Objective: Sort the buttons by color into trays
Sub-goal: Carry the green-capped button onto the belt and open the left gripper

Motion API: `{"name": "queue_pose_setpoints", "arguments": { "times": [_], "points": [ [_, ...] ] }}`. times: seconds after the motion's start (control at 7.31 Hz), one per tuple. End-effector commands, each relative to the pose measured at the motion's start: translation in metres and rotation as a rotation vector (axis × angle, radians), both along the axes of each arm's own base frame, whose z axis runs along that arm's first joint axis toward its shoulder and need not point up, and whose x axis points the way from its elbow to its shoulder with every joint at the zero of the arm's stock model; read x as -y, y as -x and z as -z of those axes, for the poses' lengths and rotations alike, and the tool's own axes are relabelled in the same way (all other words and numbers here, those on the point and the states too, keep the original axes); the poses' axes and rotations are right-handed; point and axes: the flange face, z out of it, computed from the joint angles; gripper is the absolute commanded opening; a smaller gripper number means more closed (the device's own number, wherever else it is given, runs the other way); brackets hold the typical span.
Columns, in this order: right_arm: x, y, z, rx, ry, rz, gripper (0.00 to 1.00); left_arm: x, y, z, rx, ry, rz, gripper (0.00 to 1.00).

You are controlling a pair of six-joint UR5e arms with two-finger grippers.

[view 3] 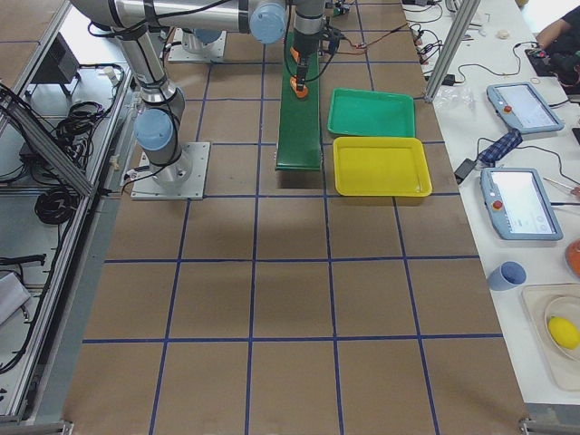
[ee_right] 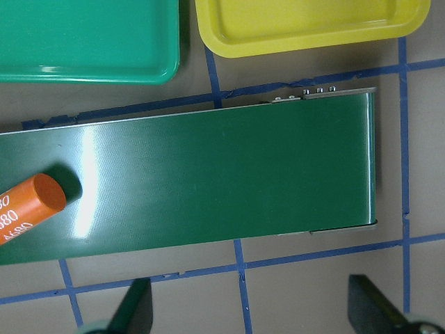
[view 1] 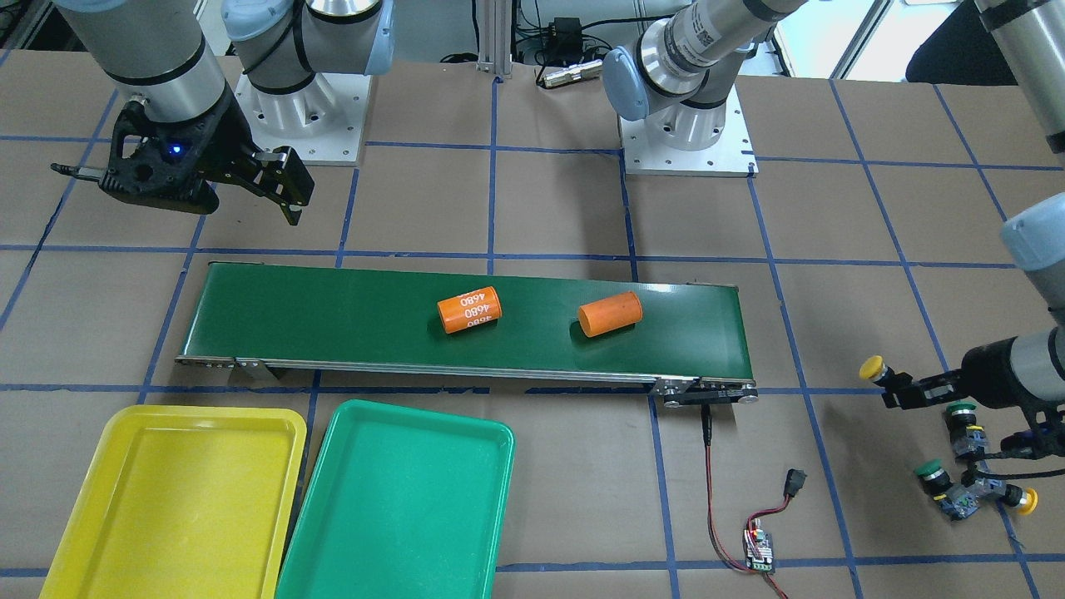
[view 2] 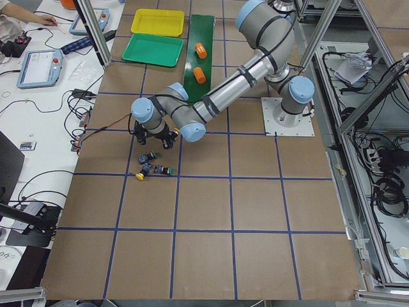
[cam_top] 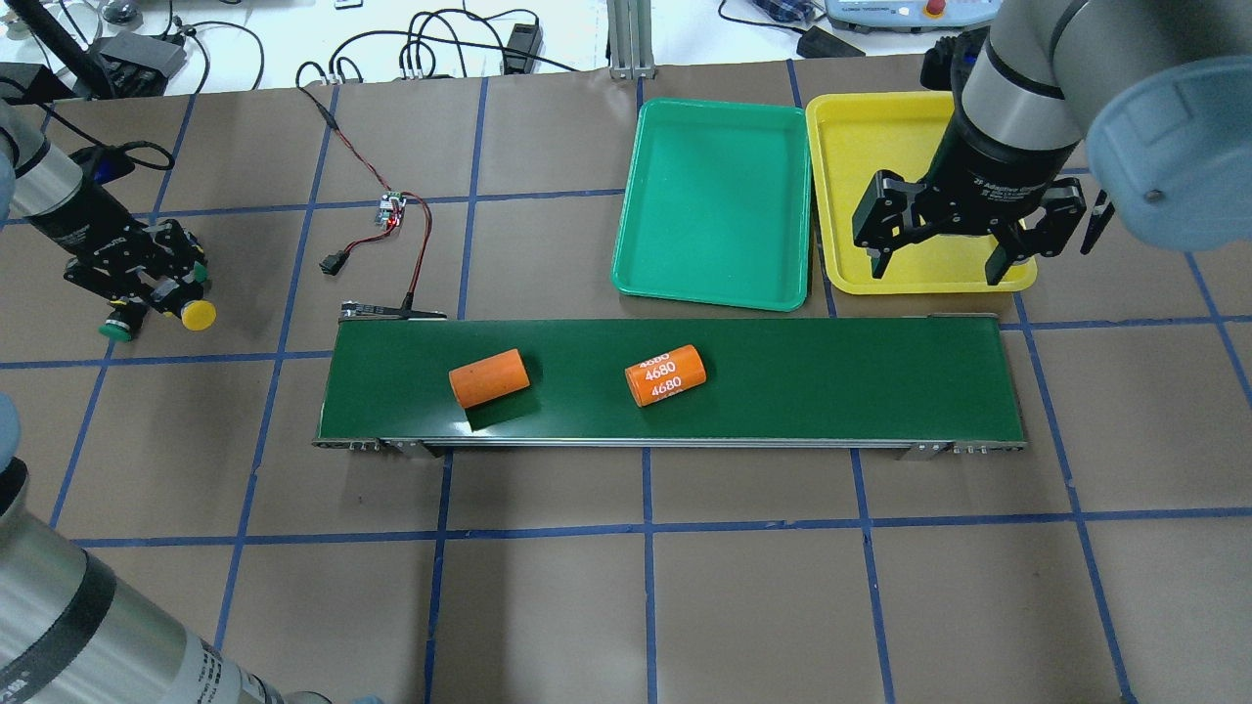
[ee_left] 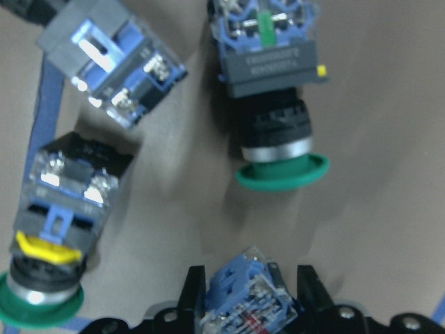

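Note:
My left gripper [view 1: 903, 389] is shut on a yellow-capped button [view 1: 874, 368], gripping its body; the left wrist view shows the blue-and-clear body [ee_left: 247, 303] between the fingers. Three buttons lie on the table beside it: two green-capped ones [view 1: 963, 413] [view 1: 928, 471] and a yellow-capped one [view 1: 1026, 497]. The left wrist view shows both green ones [ee_left: 274, 139] [ee_left: 45, 268]. My right gripper [cam_top: 944, 256] is open and empty, above the belt near the yellow tray [cam_top: 880, 137]. The teal tray [cam_top: 719, 196] lies beside it. Both trays are empty.
A long dark-green conveyor belt [view 1: 333, 312] crosses the middle with two orange cylinders [view 1: 470, 309] [view 1: 610, 314] lying on it. A small circuit board [view 1: 759, 551] with red and black wires lies near the belt's end on my left side.

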Motion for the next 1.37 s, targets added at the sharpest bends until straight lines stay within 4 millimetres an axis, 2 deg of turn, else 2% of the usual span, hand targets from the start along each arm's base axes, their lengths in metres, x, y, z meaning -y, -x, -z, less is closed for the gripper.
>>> {"name": "queue_pose_setpoints", "arguments": {
  "times": [0.0, 0.14, 0.27, 0.41, 0.55, 0.68, 0.82, 0.96, 1.09, 1.23],
  "points": [
    [0.0, 0.0, 0.001, 0.002, -0.002, 0.0, 1.0, -0.028, 0.091, -0.035, -0.025, 0.014, 0.163, 0.0],
    [0.0, 0.0, 0.0, 0.002, -0.001, 0.0, 1.0, -0.039, 0.129, -0.031, -0.045, 0.015, 0.292, 0.0],
    [0.0, 0.0, 0.0, 0.0, -0.001, 0.0, 1.0, -0.049, 0.189, -0.017, -0.063, -0.01, 0.417, 0.0],
    [-0.001, 0.0, 0.0, 0.0, -0.001, 0.0, 1.0, -0.048, 0.244, -0.019, -0.037, 0.021, 0.517, 0.0],
    [0.0, 0.0, 0.0, 0.002, -0.001, 0.0, 1.0, -0.058, 0.275, -0.022, -0.037, 0.025, 0.57, 0.0],
    [0.0, 0.0, 0.0, 0.002, -0.001, 0.0, 1.0, -0.067, 0.28, -0.011, -0.05, 0.004, 0.589, 0.06],
    [-0.001, 0.0, 0.0, -0.003, 0.001, 0.0, 1.0, -0.078, 0.282, -0.004, -0.055, -0.015, 0.58, 0.55],
    [0.0, 0.0, 0.0, 0.002, -0.001, 0.0, 1.0, -0.082, 0.283, 0.0, -0.057, -0.022, 0.578, 0.78],
    [0.0, 0.0, 0.0, -0.001, -0.001, -0.002, 1.0, -0.08, 0.283, 0.0, -0.051, -0.01, 0.576, 0.95],
    [0.0, 0.0, 0.0, -0.001, -0.001, -0.002, 1.0, -0.069, 0.28, -0.014, -0.028, 0.046, 0.577, 1.0]
  ]
}}
